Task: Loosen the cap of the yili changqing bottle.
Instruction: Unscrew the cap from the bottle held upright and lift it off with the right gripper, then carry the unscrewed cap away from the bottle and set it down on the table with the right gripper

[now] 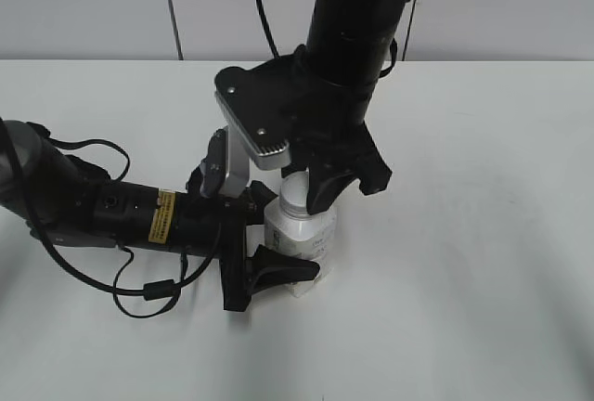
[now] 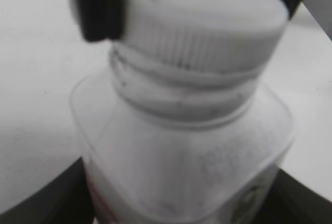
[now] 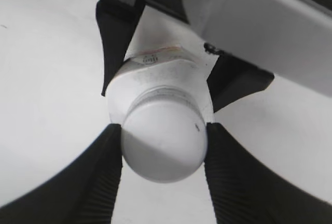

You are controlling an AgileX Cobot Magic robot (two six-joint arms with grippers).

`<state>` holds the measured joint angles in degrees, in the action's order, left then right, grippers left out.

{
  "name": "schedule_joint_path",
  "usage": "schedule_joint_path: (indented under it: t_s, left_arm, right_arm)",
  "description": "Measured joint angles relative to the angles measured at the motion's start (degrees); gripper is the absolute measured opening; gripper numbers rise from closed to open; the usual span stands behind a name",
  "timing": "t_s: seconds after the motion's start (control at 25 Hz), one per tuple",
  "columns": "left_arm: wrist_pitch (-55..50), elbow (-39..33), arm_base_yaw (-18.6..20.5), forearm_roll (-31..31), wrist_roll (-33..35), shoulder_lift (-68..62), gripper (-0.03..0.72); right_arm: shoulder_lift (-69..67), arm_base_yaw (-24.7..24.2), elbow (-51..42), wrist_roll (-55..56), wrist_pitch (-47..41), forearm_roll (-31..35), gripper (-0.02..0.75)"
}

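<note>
The yili changqing bottle [image 1: 302,239] stands upright on the white table, a small squat white bottle. My left gripper [image 1: 269,257] comes in from the left and is shut on the bottle's body [image 2: 187,167], one black finger on each side. My right gripper [image 1: 311,187] comes down from above and is shut on the white ribbed cap [image 3: 163,143], its two black fingers pressing both sides. The cap [image 2: 207,32] sits on the threaded neck, and in the left wrist view a black right finger covers its upper left. The label is mostly hidden.
The white table [image 1: 483,262] spreads all round the bottle. The left arm's black cables [image 1: 148,285] lie looped on the table at the front left. A grey wall with a hanging black cable [image 1: 260,2] stands behind.
</note>
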<state>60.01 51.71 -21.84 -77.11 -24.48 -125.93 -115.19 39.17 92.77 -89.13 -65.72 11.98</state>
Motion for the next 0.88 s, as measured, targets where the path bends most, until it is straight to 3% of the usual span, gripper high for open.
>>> schedule_joint_path:
  t_s: [0.48,0.64,0.88]
  left_arm:
    - [0.1,0.1,0.0,-0.8,0.3,0.0,0.481]
    - [0.2,0.1,0.0,-0.9,0.3,0.0,0.481]
    - [0.3,0.1,0.0,-0.9,0.3,0.0,0.481]
  right_arm:
    - [3.4,0.1,3.0,-1.6,0.3,-0.3,0.387]
    - [4.6,0.1,3.0,5.0,-2.2,-2.3,0.387]
    - [8.1,-0.2,3.2,19.7,-3.5,-10.3,0.387]
